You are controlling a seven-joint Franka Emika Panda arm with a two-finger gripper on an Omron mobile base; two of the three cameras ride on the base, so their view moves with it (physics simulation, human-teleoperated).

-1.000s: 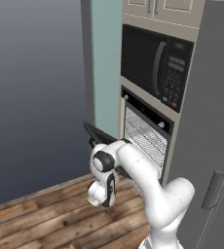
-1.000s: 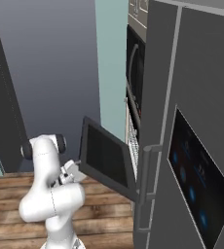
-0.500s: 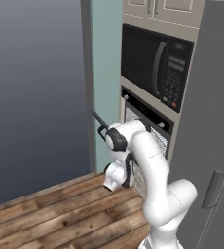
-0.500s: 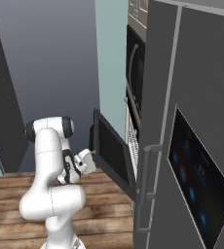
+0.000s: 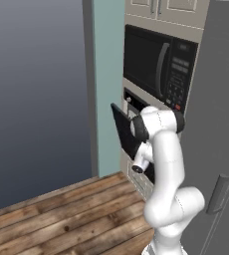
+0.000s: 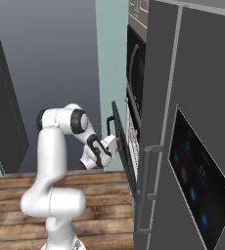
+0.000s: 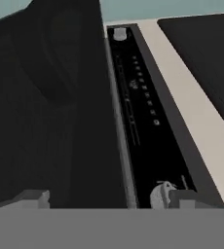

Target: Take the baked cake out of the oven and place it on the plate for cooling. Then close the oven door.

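The robot is on the last step: shutting the big black oven door [image 6: 122, 146] with the dark window and the bar handle. The door is nearly up now. It leans out just a little from the black wall oven [image 5: 136, 107], and a thin gap is left at the top. In the right base view you can see a bit of the silver wire rack [image 6: 132, 139] through that gap.

The white arm's two-finger gripper [image 6: 109, 143] is right up against the outside of the door, near its top edge. Its fingers are spread wide apart and hold nothing. In the hand view the two small grey tips sit at the bottom, with the flat black door [image 7: 46, 107] on one side and the oven's black control strip with its small white round knob [image 7: 119, 33] on the other side.

The black microwave with the keypad [image 5: 156, 62] is above the oven, and the tall grey fridge [image 6: 192, 122] stands beside it. I cannot see the cake or the plate here.

I think the next move is one more push. The hand should press flat on the door, up near the handle, until the top edge meets the oven and the gap is gone. It should push gently, so the hand does not slip off the smooth door.
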